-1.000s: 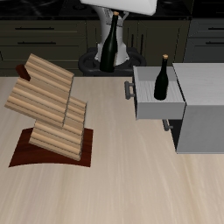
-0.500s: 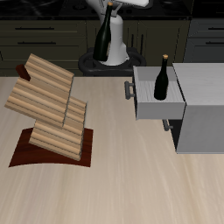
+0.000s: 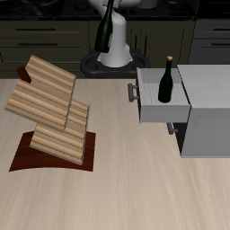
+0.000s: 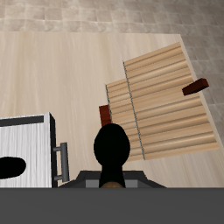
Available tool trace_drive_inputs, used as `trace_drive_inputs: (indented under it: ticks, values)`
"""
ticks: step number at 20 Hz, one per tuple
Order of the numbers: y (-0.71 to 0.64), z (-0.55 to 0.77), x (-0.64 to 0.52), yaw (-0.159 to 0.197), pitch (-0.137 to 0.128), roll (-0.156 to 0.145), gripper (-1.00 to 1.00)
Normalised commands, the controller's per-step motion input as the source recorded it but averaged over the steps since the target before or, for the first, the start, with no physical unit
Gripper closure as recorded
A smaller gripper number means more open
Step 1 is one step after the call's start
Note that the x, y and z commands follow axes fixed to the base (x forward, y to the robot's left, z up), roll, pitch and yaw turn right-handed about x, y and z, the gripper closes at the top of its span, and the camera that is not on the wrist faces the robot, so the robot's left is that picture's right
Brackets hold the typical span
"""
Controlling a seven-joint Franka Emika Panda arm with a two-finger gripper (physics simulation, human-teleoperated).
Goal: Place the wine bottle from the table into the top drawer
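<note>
My gripper (image 3: 109, 4) is shut on the neck of a near-black wine bottle (image 3: 105, 32) and holds it high above the table's back edge, slightly tilted, in front of the robot's base. In the wrist view the gripper (image 4: 114, 178) has this bottle (image 4: 114, 149) hanging straight below it. The top drawer (image 3: 153, 101) is pulled open, with its dark bar handle (image 3: 133, 93) facing the rack. A second look-alike bottle (image 3: 166, 81) with a tan cap stands upright inside the drawer. The drawer (image 4: 31, 140) also shows in the wrist view, beside the held bottle.
A slanted stacked wooden rack (image 3: 49, 108) on a dark brown base stands on the beige table (image 3: 117, 193), beside the drawer. The grey cabinet (image 3: 208, 112) has a lower front with its own handle (image 3: 171, 128). Dark kitchen cabinets line the back.
The held bottle has risen and shifted a little away from the drawer, toward the rack side, with the gripper now nearly out of the exterior view's top. Nothing else moved.
</note>
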Motion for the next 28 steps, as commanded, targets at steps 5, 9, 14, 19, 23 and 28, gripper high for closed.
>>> trace_drive_inputs:
  ticks: [5,9,14,19,23,28]
  values:
    - [0.09,-0.05,-0.37,0.009,-0.005,0.017,1.00]
    - [0.08,-0.13,-0.27,0.020,-0.007,0.003,1.00]
    - [0.06,-0.16,-0.31,0.008,0.021,-0.005,1.00]
    - [0.09,-0.03,-0.22,0.020,-0.007,0.013,1.00]
    - [0.20,-0.06,-0.31,0.038,0.018,0.010,1.00]
    - [0.24,-0.01,-0.19,0.030,0.049,0.049,1.00]
